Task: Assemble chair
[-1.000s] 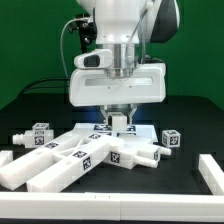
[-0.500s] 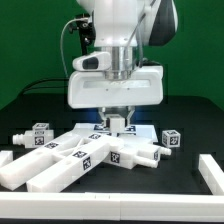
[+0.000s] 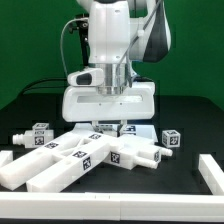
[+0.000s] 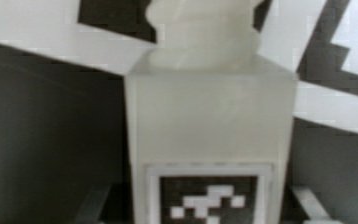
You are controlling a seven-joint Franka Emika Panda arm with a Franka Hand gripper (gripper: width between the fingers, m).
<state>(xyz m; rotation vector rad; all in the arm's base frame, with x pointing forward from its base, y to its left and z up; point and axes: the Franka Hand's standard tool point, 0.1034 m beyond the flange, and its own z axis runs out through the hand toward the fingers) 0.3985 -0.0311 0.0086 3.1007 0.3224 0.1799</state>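
gripper [image 3: 112, 122] low over the dark table [image 3: 190, 115], jaws clamped on a pegged leg [image 4: 202, 110] | leg fills the wrist view, peg end nearest the camera, tag at the far end, marker board [image 4: 51, 50] behind it | other chair parts [image 3: 80, 155] heaped together just in front, exterior view
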